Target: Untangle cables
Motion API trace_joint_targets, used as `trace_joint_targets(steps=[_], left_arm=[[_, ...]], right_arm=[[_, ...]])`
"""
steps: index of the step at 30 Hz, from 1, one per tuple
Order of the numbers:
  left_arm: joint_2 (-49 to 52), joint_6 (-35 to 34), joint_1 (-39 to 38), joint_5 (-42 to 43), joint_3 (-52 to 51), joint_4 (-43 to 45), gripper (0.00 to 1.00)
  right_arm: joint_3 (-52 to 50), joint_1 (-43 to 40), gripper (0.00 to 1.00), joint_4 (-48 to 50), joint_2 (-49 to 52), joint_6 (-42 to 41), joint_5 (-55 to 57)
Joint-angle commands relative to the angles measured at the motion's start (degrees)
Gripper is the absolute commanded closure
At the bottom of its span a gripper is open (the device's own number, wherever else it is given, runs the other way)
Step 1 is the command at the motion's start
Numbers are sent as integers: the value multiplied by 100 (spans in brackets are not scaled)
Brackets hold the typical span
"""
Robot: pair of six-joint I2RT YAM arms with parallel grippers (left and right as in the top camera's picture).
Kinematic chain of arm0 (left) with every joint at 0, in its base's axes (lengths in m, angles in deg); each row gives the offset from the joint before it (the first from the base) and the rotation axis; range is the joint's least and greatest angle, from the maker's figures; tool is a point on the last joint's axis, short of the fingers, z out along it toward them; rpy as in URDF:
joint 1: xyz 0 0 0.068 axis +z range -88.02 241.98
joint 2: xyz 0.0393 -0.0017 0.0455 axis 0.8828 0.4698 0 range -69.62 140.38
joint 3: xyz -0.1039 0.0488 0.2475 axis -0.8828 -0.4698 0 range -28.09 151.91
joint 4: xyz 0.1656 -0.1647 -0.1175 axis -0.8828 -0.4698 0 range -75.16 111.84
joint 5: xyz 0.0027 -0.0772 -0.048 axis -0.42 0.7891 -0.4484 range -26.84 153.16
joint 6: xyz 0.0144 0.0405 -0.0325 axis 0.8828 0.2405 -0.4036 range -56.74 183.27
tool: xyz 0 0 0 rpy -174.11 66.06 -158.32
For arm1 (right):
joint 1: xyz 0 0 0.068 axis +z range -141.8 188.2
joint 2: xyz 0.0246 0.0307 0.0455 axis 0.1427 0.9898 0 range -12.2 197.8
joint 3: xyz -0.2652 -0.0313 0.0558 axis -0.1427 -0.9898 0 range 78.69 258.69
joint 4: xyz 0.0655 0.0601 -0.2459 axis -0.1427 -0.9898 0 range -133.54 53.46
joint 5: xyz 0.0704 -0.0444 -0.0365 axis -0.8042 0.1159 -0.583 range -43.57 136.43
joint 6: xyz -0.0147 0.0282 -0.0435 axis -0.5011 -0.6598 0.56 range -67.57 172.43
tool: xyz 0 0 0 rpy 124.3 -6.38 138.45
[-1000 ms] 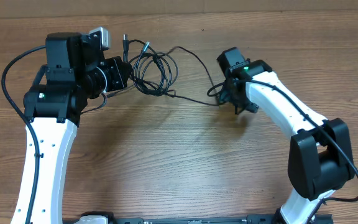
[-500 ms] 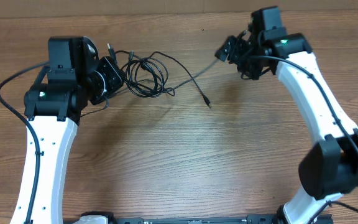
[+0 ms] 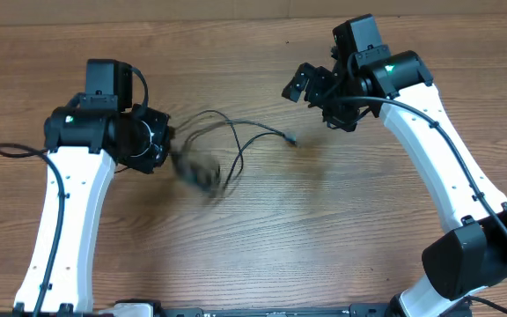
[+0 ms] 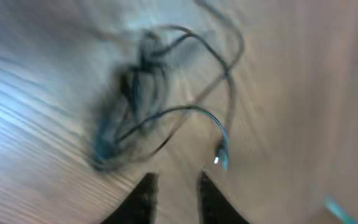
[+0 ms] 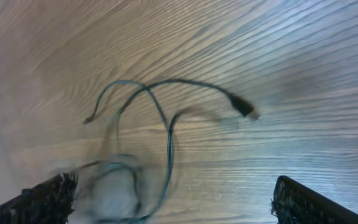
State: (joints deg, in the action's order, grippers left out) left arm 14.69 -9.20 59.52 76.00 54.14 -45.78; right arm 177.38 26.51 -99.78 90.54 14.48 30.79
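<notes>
The cables show as a motion-blurred black bundle [image 3: 199, 169] on the wooden table, just right of my left gripper [image 3: 167, 148]. Loose strands arc from it to a plug end [image 3: 290, 138]. In the left wrist view the bundle [image 4: 124, 118] and a plug [image 4: 221, 155] lie ahead of my left gripper [image 4: 176, 183]; its fingertips stand slightly apart with only bare wood between them. My right gripper [image 3: 317, 97] hangs wide open above the far right, away from the cables. Its wrist view looks down on the strands [image 5: 169, 143] and a plug [image 5: 244, 109] between its spread fingers [image 5: 297, 202].
Wooden table [image 3: 262, 246] all around. Thick black arm cables run along both white arms [image 3: 69, 220]. The table's far edge [image 3: 236, 16] is close behind the right gripper.
My left gripper has swung toward the front, parted its jaws and let go of the bundle, which has moved frontward in a blur. My right gripper has opened wider and shifted slightly left.
</notes>
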Motion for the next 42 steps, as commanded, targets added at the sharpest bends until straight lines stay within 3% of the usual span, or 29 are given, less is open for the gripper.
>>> trace_joint_targets(steps=[1,2,13,16,18,21,26,30,32,37,38,42], left_arm=[[348,562,52,-321,116,-136,9],[431,702,52,-319,116,-144,0],[1241,2221,50,-28,114,-990,0],[1217,2500,52,-55,116,-990,4],[1104,2673,63,-109,118,-986,6],[743,2732,66,-352,116,-1016,1],[-385,2747,-72,-811,107,-1047,0],[-1248,2111,-391,-1467,-170,-1056,0],[-1598,1453,-535,-1633,-507,-1040,13],[-1998,-15,-752,-1497,-1665,-1012,15],[-1985,-249,-772,-1375,-1869,-990,21],[-1893,-730,-776,-896,-2562,-560,23]], right_arm=[[90,-31,0,-9,-52,-120,280],[90,-31,0,-7,-52,-120,280],[63,-31,0,-37,-50,-79,686],[63,-33,0,-31,-50,-79,723],[63,-33,0,-35,-50,-76,728],[63,-31,0,-55,-50,61,726],[63,-31,0,-186,-50,243,723],[63,-31,0,-348,-50,247,726],[63,-31,0,-350,-50,245,726],[63,-31,0,-361,-50,245,723],[63,-31,0,-374,-50,245,726],[63,-31,0,-422,-50,247,728]])
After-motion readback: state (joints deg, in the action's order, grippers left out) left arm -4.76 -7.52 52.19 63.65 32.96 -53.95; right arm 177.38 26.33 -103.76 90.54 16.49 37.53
